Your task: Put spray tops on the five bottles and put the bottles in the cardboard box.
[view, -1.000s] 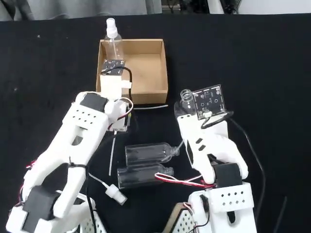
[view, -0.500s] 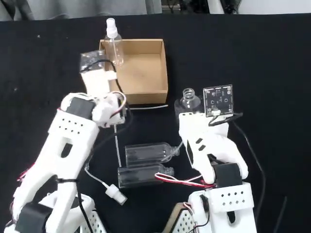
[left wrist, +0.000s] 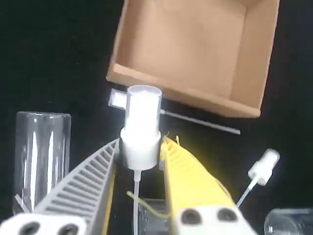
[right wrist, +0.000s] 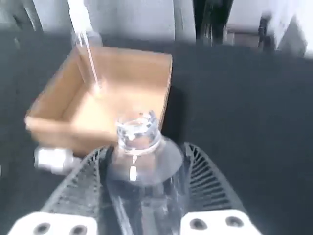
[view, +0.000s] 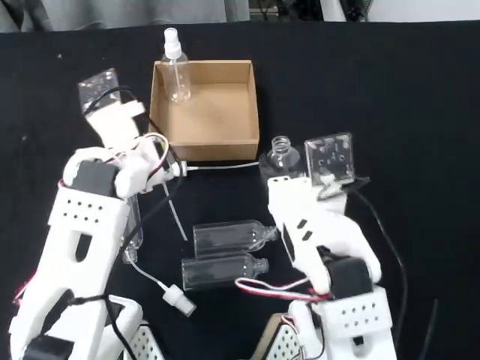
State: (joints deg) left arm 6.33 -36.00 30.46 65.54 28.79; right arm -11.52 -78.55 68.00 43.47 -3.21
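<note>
Both arms are white plastic shells with black motor blocks at the joints. The left arm (view: 75, 247) has a grid of small round holes on its upper shell and a long slot below. Red, white and black wires loop at its far joint, and a black cable arcs to a small square circuit board (view: 99, 86). The right arm (view: 322, 232) shows the same hole grid near its base, dark slots, red and white wires and its own board (view: 330, 157). The left hand (left wrist: 139, 147) pairs a grey ribbed finger (left wrist: 83, 181) with a yellow finger (left wrist: 190, 176). The right hand (right wrist: 146, 152) has grey ribbed fingers (right wrist: 210, 181).
</note>
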